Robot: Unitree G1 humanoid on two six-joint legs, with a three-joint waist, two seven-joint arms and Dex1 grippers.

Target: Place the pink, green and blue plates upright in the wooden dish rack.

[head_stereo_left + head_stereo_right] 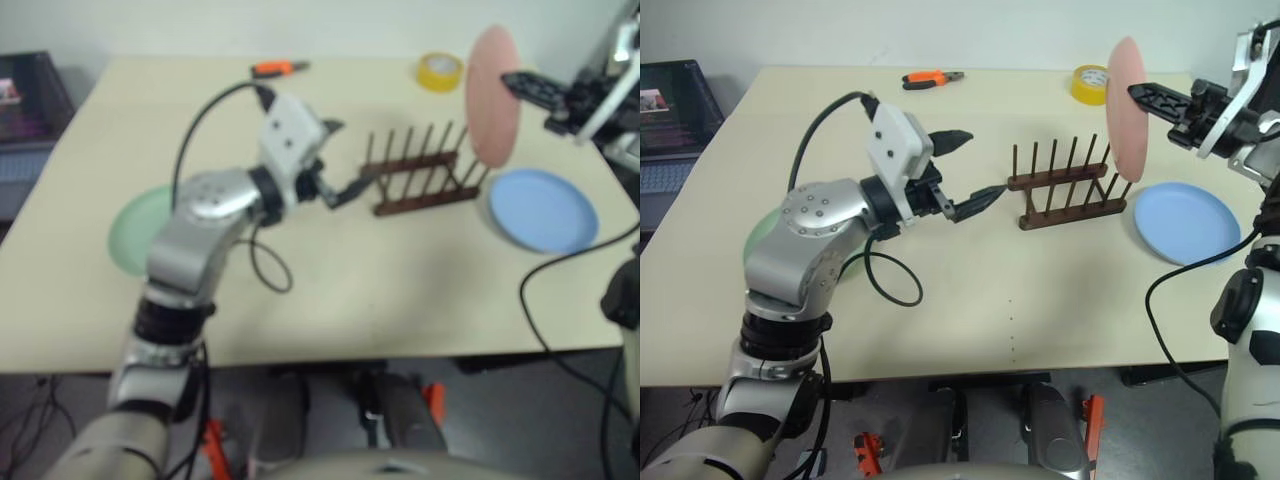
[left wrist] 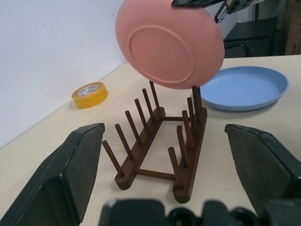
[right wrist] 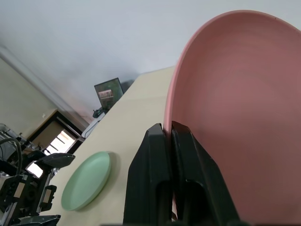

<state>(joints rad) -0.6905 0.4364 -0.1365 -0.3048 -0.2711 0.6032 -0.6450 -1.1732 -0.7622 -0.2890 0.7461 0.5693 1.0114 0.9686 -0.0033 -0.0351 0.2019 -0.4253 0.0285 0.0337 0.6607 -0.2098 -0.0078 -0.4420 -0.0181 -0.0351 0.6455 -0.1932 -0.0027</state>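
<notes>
the right tool [image 1: 1140,92] pinches the rim of the pink plate [image 1: 1126,105], holding it on edge above the wooden dish rack [image 1: 1065,185], at its 3 o'clock end, ready to lower between pegs. the left tool [image 1: 970,170] gapes wide and empty at the rack's 9 o'clock end. the blue plate [image 1: 1185,222] lies flat on the table [image 1: 1040,300] at the rack's 4 o'clock, the green plate [image 3: 87,180] far off at 9.

I see a salmon pink plate [image 1: 1127,105], light blue plate [image 1: 1186,222] at my 2 o'clock, mint green plate [image 3: 87,180], dark reddish-brown wooden rack [image 1: 1065,190], yellow tape roll [image 1: 1091,83], orange-handled pliers [image 1: 932,77], beige table [image 1: 1040,310]
</notes>
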